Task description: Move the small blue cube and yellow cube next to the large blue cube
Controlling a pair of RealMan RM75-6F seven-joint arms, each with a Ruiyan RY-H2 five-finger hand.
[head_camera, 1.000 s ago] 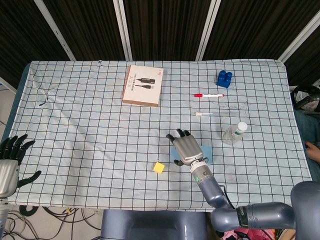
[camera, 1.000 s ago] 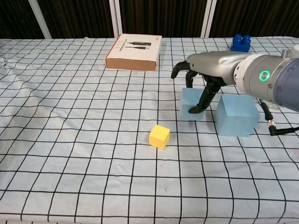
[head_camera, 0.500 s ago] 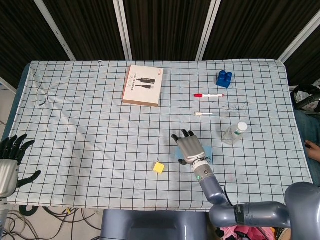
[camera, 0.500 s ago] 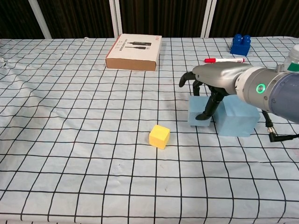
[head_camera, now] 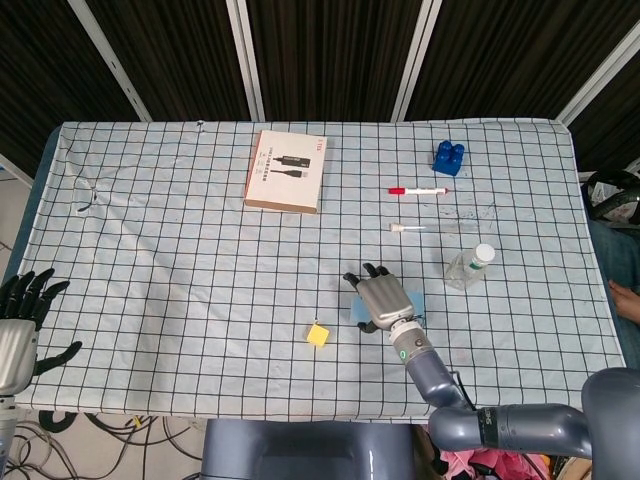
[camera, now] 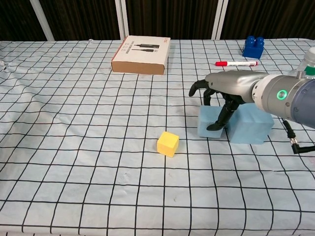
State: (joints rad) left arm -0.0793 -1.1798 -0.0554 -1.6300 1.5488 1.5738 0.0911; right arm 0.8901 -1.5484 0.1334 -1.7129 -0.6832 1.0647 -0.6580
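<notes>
Tabletop (head_camera: 180,250), covered by a white cloth with a black grid, fills most of both views. Flat cardboard box (head_camera: 285,170) with a printed lid lies in the upper centre of the head view, upper left of centre in the chest view. Right arm enters from the lower right; the right hand (camera: 216,101) arches over the small blue cube (camera: 210,122), fingers (camera: 216,120) curled down around the cube's top and front face, touching it. Whether the cube is actually gripped cannot be told. Left hand (head_camera: 22,320) sits at the lower left edge of the head view, off the cloth, fingers spread and holding nothing. Large blue cube (camera: 251,127) stands right of centre in the chest view, its left face touching or just beside the small blue cube. Clear plastic bottle (head_camera: 468,266) lies right of centre in the head view. Dark blue toy brick (head_camera: 448,156) rests at the upper right. Red-capped marker (head_camera: 418,190) lies just below the brick. Yellow cube (camera: 168,143) sits alone at centre of the chest view, well apart from both blue cubes, to their lower left.
</notes>
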